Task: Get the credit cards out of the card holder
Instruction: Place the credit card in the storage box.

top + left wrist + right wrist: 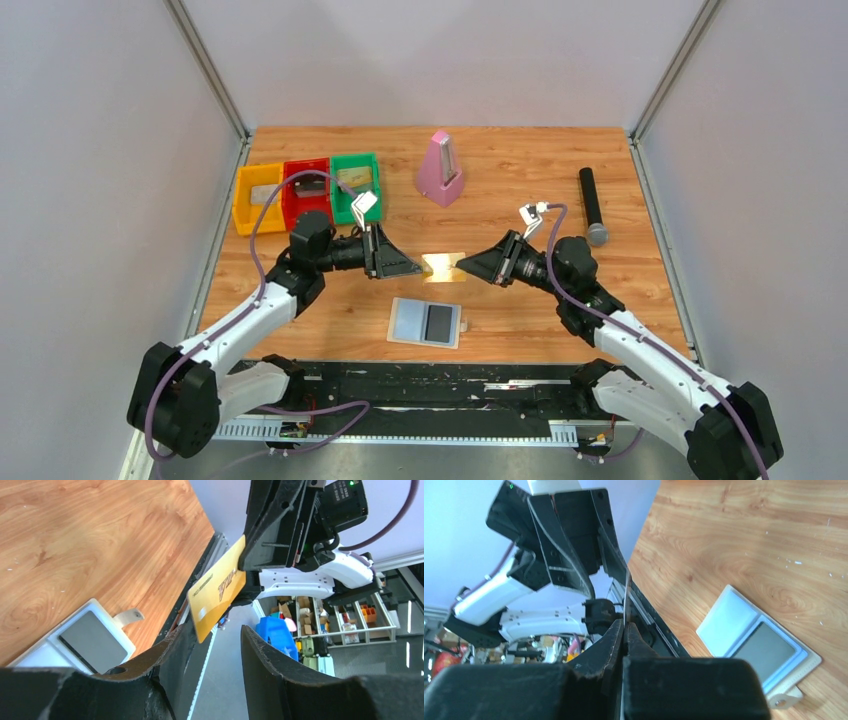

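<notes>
- Wooden table inside grey panel walls; coloured bins, a pink metronome and a microphone along the far side.
- Both arms reach inward over mid-table, wrists roughly level, grippers nose to nose.
- Card holder lies open and flat near the front edge, with the dark card seated in its right panel.
- Yellow card is airborne between the grippers.
- Right gripper is clamped tight on one end.
- Left gripper is about half parted, the card's other end loose between its fingers.
- Assessment: hand-over of the first card. Next, the left arm takes the card and the right lets go; the dark card is not yet extracted.
</notes>
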Tool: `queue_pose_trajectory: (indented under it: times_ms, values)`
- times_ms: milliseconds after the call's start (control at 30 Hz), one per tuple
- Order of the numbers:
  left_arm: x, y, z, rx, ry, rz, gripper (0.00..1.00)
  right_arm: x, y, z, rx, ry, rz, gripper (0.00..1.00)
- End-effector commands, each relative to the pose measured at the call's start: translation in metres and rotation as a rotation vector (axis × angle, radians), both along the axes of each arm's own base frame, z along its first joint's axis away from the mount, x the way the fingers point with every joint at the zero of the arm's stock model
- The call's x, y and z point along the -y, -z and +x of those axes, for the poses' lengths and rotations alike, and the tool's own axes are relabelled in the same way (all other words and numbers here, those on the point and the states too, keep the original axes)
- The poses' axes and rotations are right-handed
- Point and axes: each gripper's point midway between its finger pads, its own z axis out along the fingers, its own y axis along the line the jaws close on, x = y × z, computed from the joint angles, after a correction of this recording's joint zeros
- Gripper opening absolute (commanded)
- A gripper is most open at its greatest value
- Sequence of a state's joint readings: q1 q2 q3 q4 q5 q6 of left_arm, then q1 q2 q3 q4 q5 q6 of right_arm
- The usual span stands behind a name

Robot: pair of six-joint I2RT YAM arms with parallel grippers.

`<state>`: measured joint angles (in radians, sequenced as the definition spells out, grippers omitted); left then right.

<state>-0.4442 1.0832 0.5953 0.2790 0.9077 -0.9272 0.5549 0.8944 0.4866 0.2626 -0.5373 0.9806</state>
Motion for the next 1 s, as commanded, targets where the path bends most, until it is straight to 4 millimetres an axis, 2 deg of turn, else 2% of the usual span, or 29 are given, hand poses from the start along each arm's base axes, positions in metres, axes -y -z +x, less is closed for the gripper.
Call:
queue_pose_trajectory:
  times_ms: [0,300,533,600,667,767,833,900,967]
  values:
    - [0.002,-0.019,-0.003,0.026,0.009,-0.072,0.52,0.004,-0.029,0.021,0.018,0.12,0.122,0.0]
    - [0.005,-0.015,0.004,-0.001,-0.015,-0.134,0.51,0.008,-0.032,0.03,-0.008,0.175,0.162,0.0]
    - [0.01,-0.02,0.011,-0.022,-0.005,-0.194,0.46,0.007,-0.028,0.031,-0.029,0.177,0.174,0.0]
    - [0.011,-0.018,0.012,-0.029,-0.007,-0.198,0.42,0.007,-0.026,0.031,-0.035,0.18,0.174,0.0]
    - [0.012,-0.014,0.014,-0.039,-0.008,-0.194,0.33,0.007,-0.024,0.032,-0.044,0.185,0.171,0.0]
    - [0.012,-0.012,0.015,-0.045,-0.008,-0.196,0.12,0.007,-0.021,0.033,-0.056,0.188,0.171,0.01]
    - [0.012,-0.012,0.016,-0.043,-0.013,-0.2,0.01,0.006,-0.019,0.033,-0.06,0.187,0.168,0.03]
    - [0.012,-0.011,0.018,-0.049,-0.028,-0.199,0.0,0.006,-0.019,0.033,-0.06,0.185,0.163,0.07]
    - [0.012,-0.011,0.02,-0.05,-0.036,-0.19,0.0,0.007,-0.017,0.033,-0.063,0.186,0.148,0.15]
